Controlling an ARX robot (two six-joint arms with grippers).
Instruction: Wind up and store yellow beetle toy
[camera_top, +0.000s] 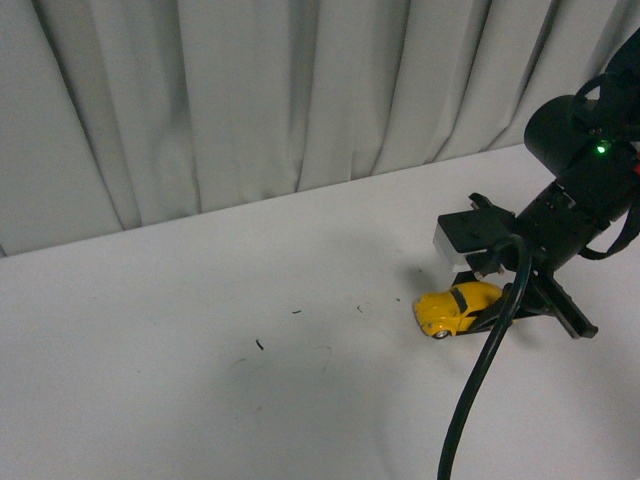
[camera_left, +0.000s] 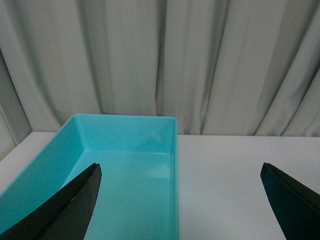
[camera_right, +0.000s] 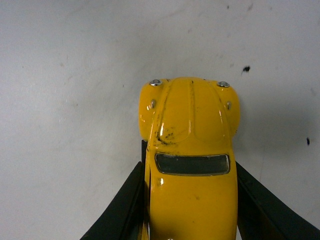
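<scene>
We log the yellow beetle toy (camera_top: 458, 307), lower right of the front view: glossy yellow, dark windows, silver headlamps, dark scuffs on the bonnet. Right gripper (camera_top: 487, 305) black, with a green light (camera_top: 601, 148) upper right. Plastic bin (camera_left: 125, 135) turquoise. Table (camera_top: 200, 400) white, dark-specked. Curtain (camera_top: 250, 100) pale grey, pleated.

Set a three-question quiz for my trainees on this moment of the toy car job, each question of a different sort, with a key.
1. Fill in: the left gripper, facing the turquoise bin, is ____.
2. True or false: the yellow beetle toy lies in that bin.
3. Which grips the toy? A) left gripper B) right gripper C) neither.
Key: 1 open; 2 false, it sits on the white table; 3 B.
</scene>
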